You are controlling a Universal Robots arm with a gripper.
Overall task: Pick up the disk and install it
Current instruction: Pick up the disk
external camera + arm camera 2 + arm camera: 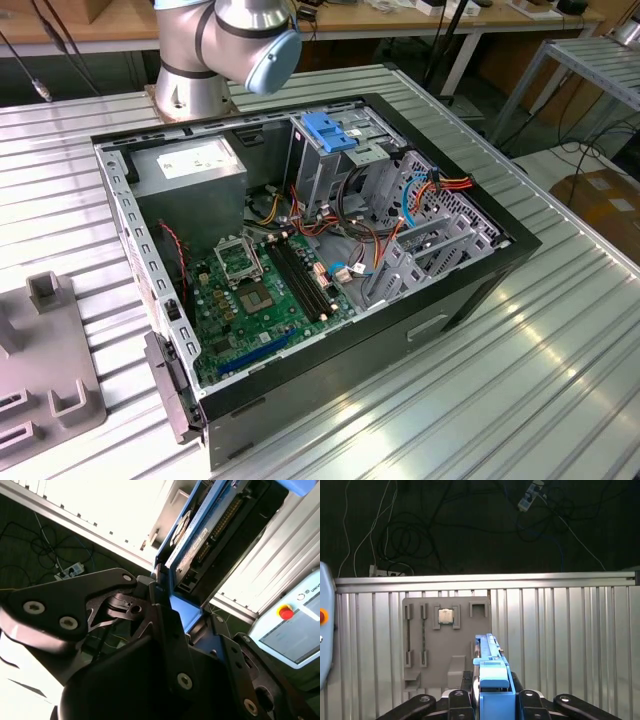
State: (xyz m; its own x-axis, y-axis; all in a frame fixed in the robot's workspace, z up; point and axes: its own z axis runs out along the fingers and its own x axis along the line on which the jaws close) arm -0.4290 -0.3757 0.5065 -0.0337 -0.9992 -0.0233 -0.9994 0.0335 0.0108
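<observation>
The gripper (pixel 492 702) is clamped on the disk (pixel 490 667), its black fingers (pixel 457 700) pressing the blue-railed drive from both sides in the first wrist view. The disk is held edge-on there, with a ribbed metal table (pixel 560 645) beyond it. A grey fixture (pixel 445 650) on that table carries a small square chip (pixel 445 616) in one of its pockets. Cables (pixel 420 535) trail over the dark floor past the table's edge.

In the second wrist view the disk (pixel 200 545) juts out from the closed gripper (pixel 180 607), its blue rail and connector edge showing. A pendant (pixel 292 630) with a red button sits near it.

In the exterior view an open computer case (pixel 470 290) lies on the table (pixel 520 380) with the arm (pixel 225 45) rising behind it. Inside are a green motherboard (pixel 265 295), a grey power supply (pixel 190 170) and a metal cage topped by a blue bracket (pixel 330 130). A grey fixture (pixel 50 360) rests on the table at the exterior view's left, apart from the case.
</observation>
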